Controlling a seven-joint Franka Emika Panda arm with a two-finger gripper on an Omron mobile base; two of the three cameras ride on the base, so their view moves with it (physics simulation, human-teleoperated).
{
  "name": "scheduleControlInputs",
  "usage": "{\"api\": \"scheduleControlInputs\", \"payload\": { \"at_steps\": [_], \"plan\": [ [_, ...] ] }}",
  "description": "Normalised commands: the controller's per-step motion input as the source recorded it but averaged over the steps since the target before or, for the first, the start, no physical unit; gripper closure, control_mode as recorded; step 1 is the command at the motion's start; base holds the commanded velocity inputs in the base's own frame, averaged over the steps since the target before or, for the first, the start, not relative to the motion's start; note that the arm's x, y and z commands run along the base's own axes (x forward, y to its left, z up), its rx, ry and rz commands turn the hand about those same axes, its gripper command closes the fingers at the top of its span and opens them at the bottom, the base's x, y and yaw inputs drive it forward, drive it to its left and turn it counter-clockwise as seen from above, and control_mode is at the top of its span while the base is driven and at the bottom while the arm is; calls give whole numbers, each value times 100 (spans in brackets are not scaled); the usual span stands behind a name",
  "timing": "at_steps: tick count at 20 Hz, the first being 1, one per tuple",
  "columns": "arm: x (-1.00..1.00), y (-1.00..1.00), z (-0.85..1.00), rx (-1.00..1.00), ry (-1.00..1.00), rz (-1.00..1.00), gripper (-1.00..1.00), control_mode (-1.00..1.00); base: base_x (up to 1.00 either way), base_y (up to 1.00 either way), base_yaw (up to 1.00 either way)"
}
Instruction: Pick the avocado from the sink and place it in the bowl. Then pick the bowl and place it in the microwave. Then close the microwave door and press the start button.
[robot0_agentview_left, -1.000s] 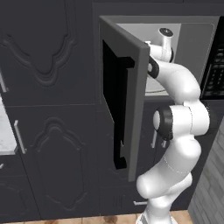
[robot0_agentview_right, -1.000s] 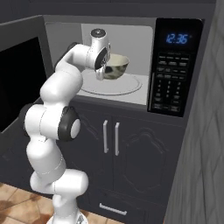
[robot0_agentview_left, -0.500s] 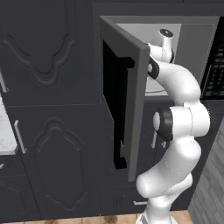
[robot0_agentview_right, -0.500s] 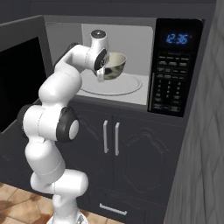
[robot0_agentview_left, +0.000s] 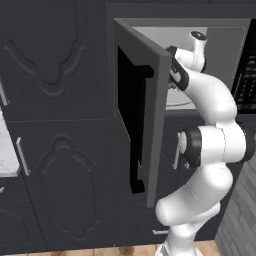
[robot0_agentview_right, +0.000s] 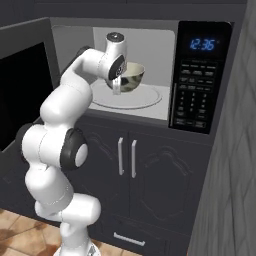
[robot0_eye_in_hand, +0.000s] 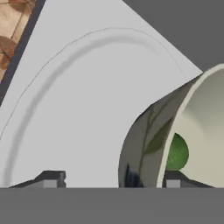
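Note:
The pale bowl (robot0_agentview_right: 132, 77) sits on the glass turntable (robot0_agentview_right: 145, 101) inside the microwave (robot0_agentview_right: 165, 37). In the hand view the green avocado (robot0_eye_in_hand: 177, 153) lies inside the bowl (robot0_eye_in_hand: 197, 127). My gripper (robot0_agentview_right: 117, 89) (robot0_eye_in_hand: 111, 178) hangs at the bowl's near rim. It is open, with one fingertip (robot0_eye_in_hand: 50, 177) well outside the wall and the other just inside it, touching nothing. The microwave door (robot0_agentview_left: 142, 107) (robot0_agentview_right: 22, 90) stands swung wide to the left. The dark button panel (robot0_agentview_right: 196, 95) is at the right.
Dark cabinet fronts (robot0_agentview_left: 60, 150) surround the microwave, with two cabinet-door handles (robot0_agentview_right: 126, 157) below it. A grey wall (robot0_agentview_right: 235, 150) closes in on the right. My arm (robot0_agentview_left: 210, 105) reaches past the open door's edge into the cavity.
The jaws have spread apart and let go of the bowl's rim. The bowl stays on the turntable, and the arm has hardly moved.

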Motion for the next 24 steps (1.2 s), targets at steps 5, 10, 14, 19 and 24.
{"api": "scheduleControlInputs", "payload": {
  "at_steps": [5, 10, 14, 19, 24],
  "plan": [
    [-100, -6, 0, 0, -12, 0, -100, -100, 0, 0, 0],
    [-100, -12, 0, 0, -15, 0, -100, -100, 0, 0, 0],
    [-100, -10, 0, 0, -14, 0, -100, -100, 0, 0, 0],
    [-100, -2, 18, 0, -16, 0, -100, -100, 0, 0, 0],
    [-100, 0, 44, 0, -19, 0, -100, -100, 0, 0, 0]
  ]
}}
